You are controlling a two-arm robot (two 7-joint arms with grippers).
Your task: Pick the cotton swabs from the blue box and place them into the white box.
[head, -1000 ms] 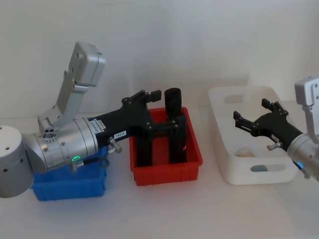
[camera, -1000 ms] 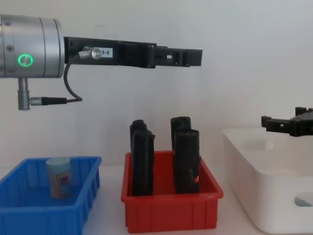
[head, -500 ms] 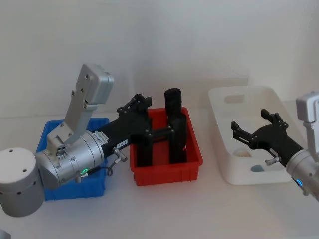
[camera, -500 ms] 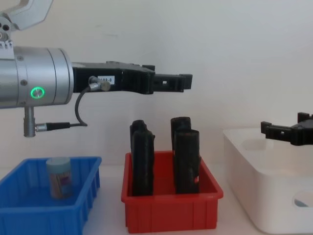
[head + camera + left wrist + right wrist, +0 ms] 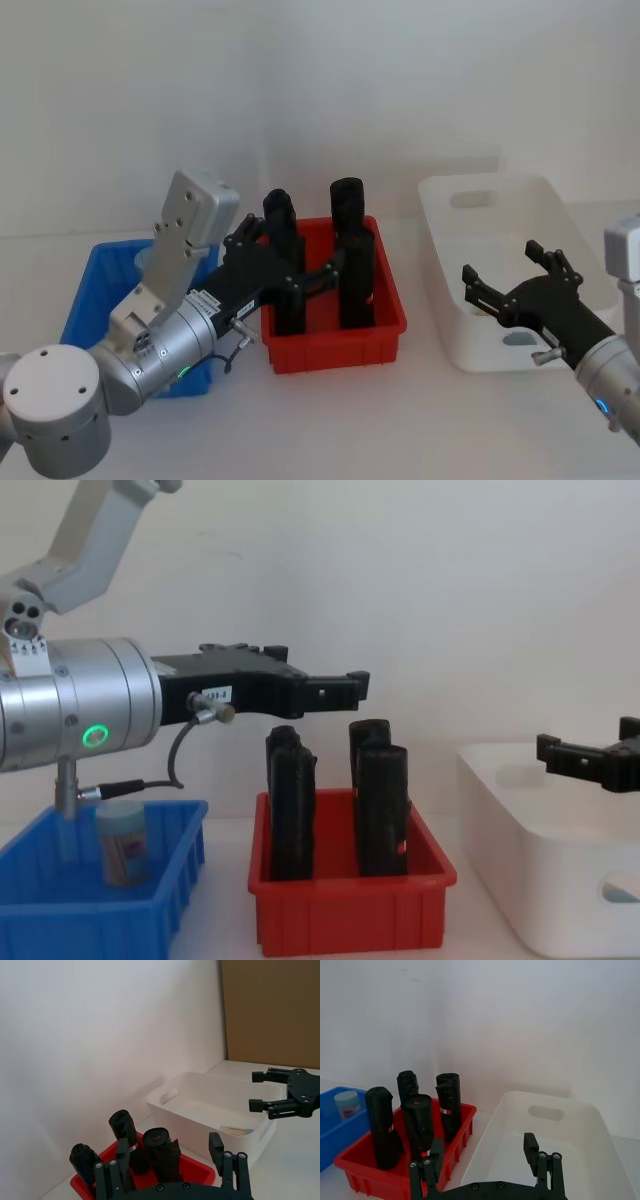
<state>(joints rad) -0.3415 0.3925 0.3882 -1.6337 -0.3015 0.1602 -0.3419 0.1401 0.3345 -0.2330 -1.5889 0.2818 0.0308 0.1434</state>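
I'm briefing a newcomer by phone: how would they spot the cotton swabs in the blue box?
Of the three bins in a row, the blue box is at the robot's left, beside the red bin. Upright inside stands the cotton swabs tub: small, clear, pale-blue lid, pinkish label, unlike the red bin's tall black objects.

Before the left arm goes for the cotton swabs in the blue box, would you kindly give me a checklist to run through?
1. Left gripper open and empty: ok.
2. Left gripper over the cotton swabs: not ok, it hangs above the red bin.
3. Cotton swabs upright in the blue box: ok.
4. Left gripper clear of the black rolls: ok, above their tops.
5. Right gripper open and empty, over the white box: ok.
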